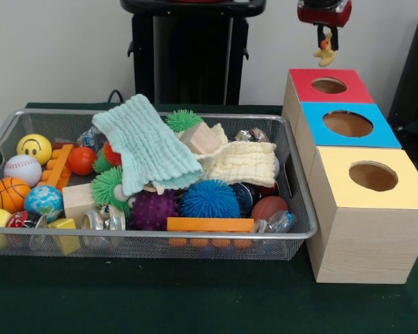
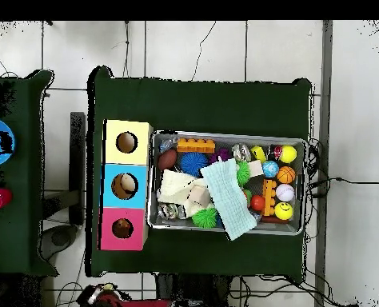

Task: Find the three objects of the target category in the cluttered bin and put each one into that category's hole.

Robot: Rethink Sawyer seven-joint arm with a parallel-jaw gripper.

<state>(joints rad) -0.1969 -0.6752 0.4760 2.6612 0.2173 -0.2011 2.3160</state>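
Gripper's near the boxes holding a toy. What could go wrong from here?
1. The yellow duck hangs from the gripper behind the red-topped box, not yet over its hole; if released off-centre it may hit the red rim or bounce toward the blue-topped box beside it.
2. The aqua cloth and cream cloth cover much of the bin, possibly hiding remaining targets.

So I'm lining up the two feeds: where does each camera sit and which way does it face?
Front view: across the table facing the pedestal, on the bin and boxes; the gripper holds a yellow duck behind the red-topped box.
Overhead view: above, straight down, robot base at the bottom.
Shared: bin, three boxes, teal cloth.
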